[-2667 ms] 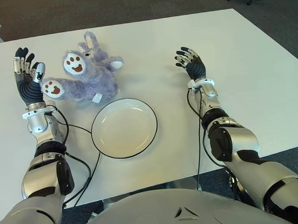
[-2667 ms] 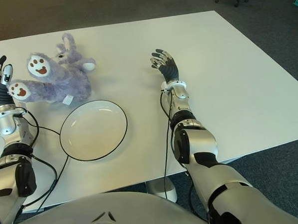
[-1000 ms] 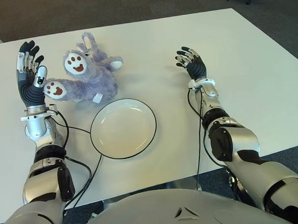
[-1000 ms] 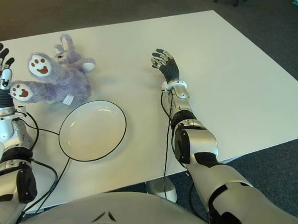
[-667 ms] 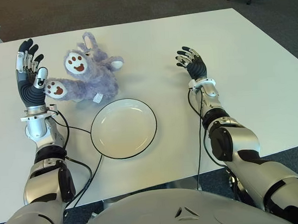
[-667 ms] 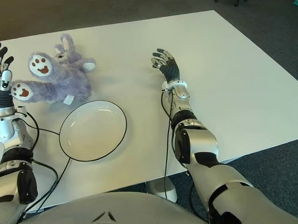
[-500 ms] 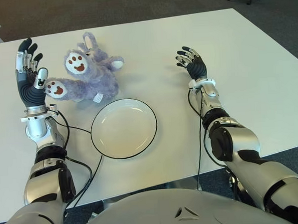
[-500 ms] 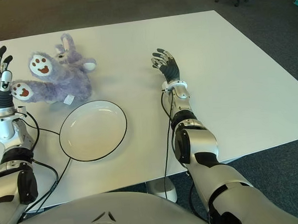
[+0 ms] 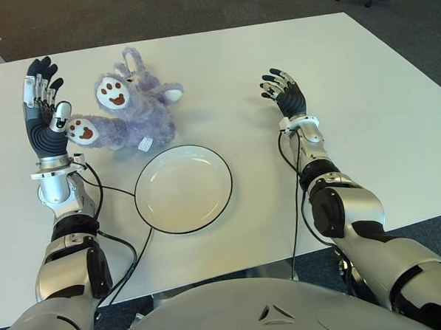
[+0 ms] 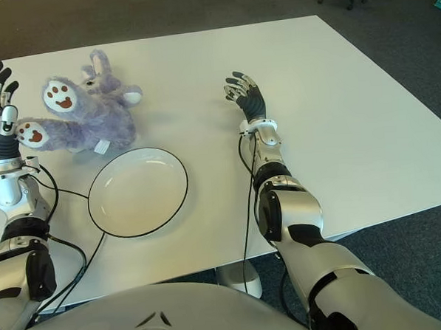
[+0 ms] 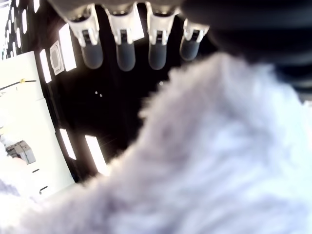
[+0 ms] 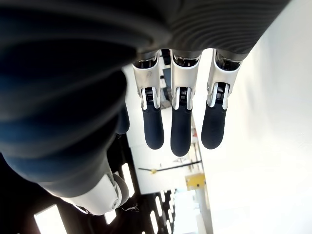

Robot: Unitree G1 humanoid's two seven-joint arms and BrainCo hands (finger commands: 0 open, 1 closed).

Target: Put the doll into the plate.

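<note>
Overhead, the left hand, fingers spread, meets the doll's paw; its wrist view shows fur.

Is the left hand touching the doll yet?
Touching. In the left eye view the left hand stands with fingers spread and its thumb against the doll's near paw; the left wrist view shows fur filling the palm side.

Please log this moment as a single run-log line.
doll: on table, outside plate | left hand: open, against doll's foot | right hand: open, idle right of plate
</note>
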